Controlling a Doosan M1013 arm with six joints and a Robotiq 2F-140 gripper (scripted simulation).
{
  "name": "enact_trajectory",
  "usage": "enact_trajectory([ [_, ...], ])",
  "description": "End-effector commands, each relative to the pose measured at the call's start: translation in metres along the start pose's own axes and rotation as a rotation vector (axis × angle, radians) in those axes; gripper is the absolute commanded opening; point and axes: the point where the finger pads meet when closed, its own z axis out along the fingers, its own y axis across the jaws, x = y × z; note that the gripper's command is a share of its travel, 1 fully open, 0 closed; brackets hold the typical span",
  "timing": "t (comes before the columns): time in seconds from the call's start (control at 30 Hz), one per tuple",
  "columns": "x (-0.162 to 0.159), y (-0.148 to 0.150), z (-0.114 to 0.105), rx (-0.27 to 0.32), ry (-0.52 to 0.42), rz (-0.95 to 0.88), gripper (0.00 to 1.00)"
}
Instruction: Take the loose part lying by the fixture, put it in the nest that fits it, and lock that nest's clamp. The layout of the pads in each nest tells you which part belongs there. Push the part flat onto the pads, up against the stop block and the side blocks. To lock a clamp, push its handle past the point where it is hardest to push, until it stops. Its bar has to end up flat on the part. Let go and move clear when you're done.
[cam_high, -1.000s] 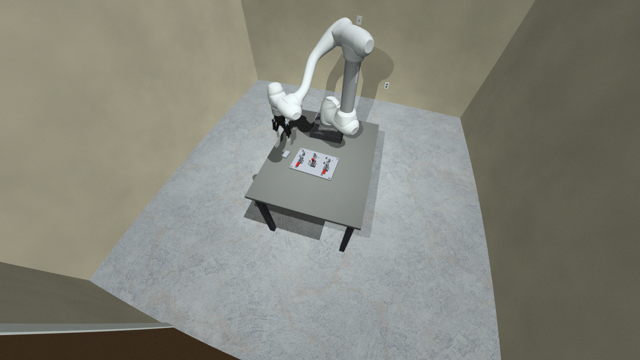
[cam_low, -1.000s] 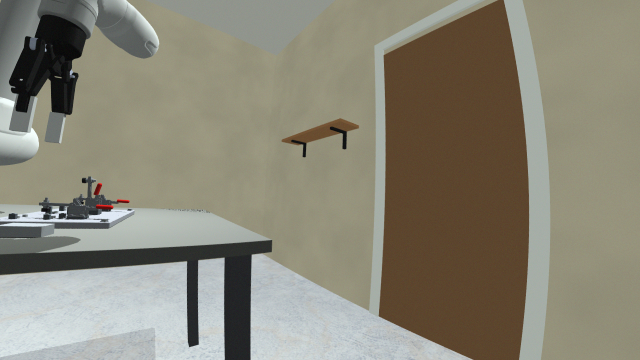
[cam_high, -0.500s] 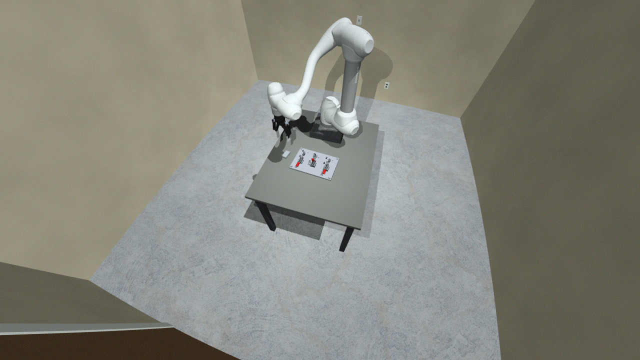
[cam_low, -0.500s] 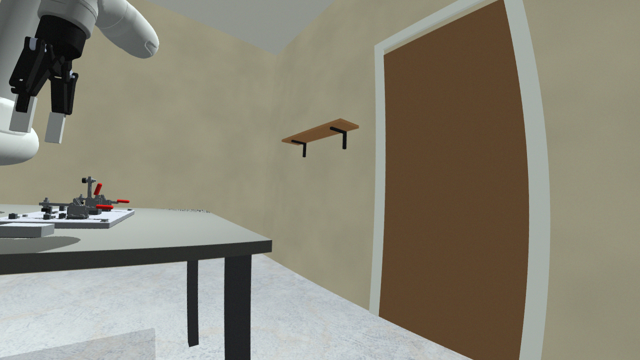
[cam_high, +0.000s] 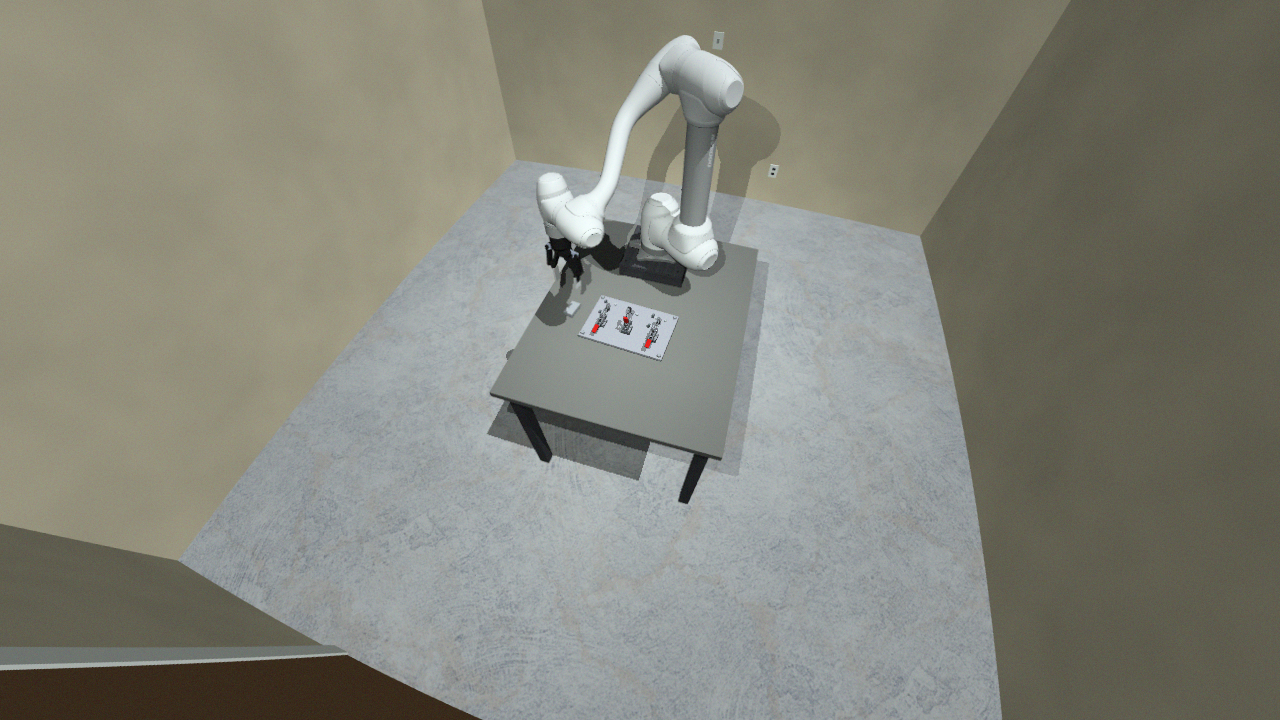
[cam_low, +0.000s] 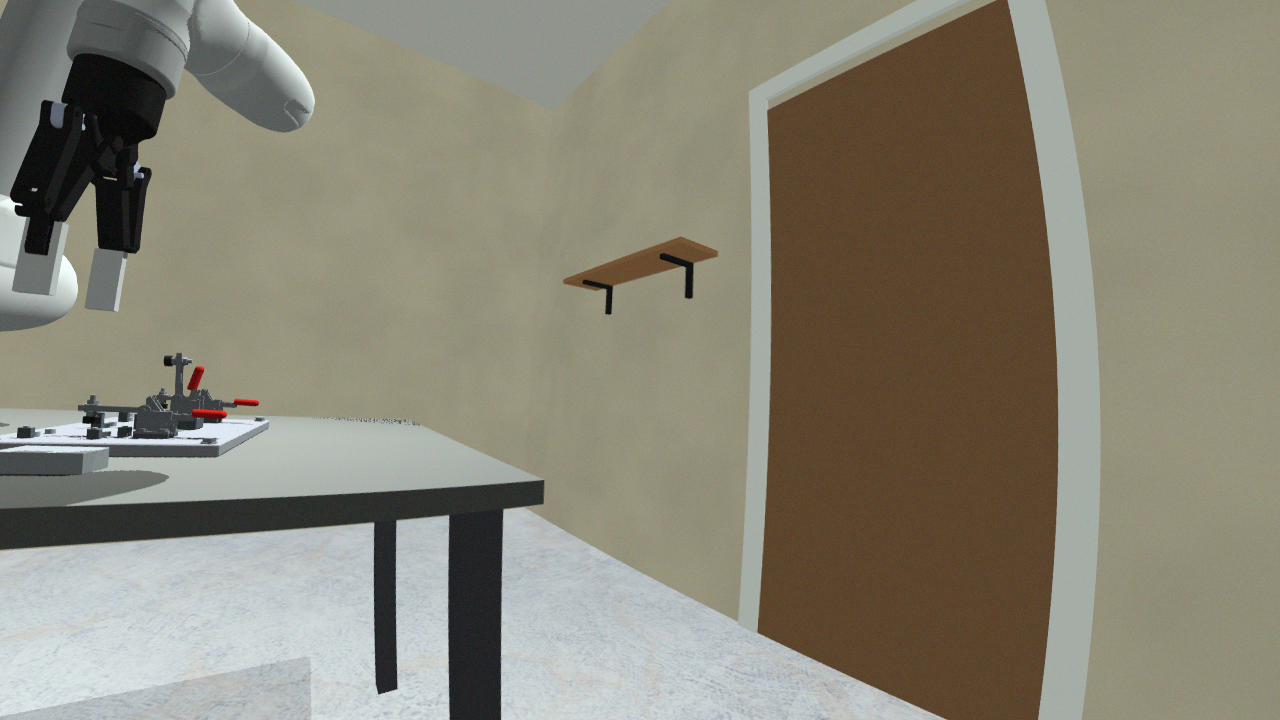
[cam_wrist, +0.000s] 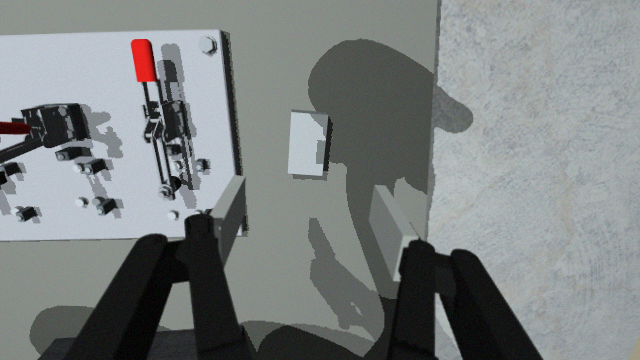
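The loose part (cam_wrist: 308, 144), a small flat light-grey block, lies on the grey table between the fixture plate and the table's edge; it also shows in the top view (cam_high: 571, 309) and the exterior view (cam_low: 49, 460). The white fixture plate (cam_high: 633, 328) carries three clamps with red handles (cam_wrist: 143, 60). The nearest clamp (cam_wrist: 167, 141) has its bar lying along the plate. My gripper (cam_wrist: 309, 198) (cam_low: 71, 277) is open and empty, hanging well above the table, above and short of the part.
The table's edge (cam_wrist: 432, 125) runs just past the part, with the floor beyond. The arm's base (cam_high: 662, 259) stands at the table's back. A door and a small wall shelf (cam_low: 640, 264) are far off.
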Motion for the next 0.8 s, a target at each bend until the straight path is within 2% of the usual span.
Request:
enact_trajectory([
  [0.0, 0.000, 0.000, 0.005, 0.000, 0.000, 0.000, 0.62],
  [0.5, 0.000, 0.000, 0.073, 0.000, 0.000, 0.000, 0.62],
  [0.57, 0.000, 0.000, 0.073, 0.000, 0.000, 0.000, 0.62],
  [0.77, 0.000, 0.000, 0.095, 0.000, 0.000, 0.000, 0.62],
])
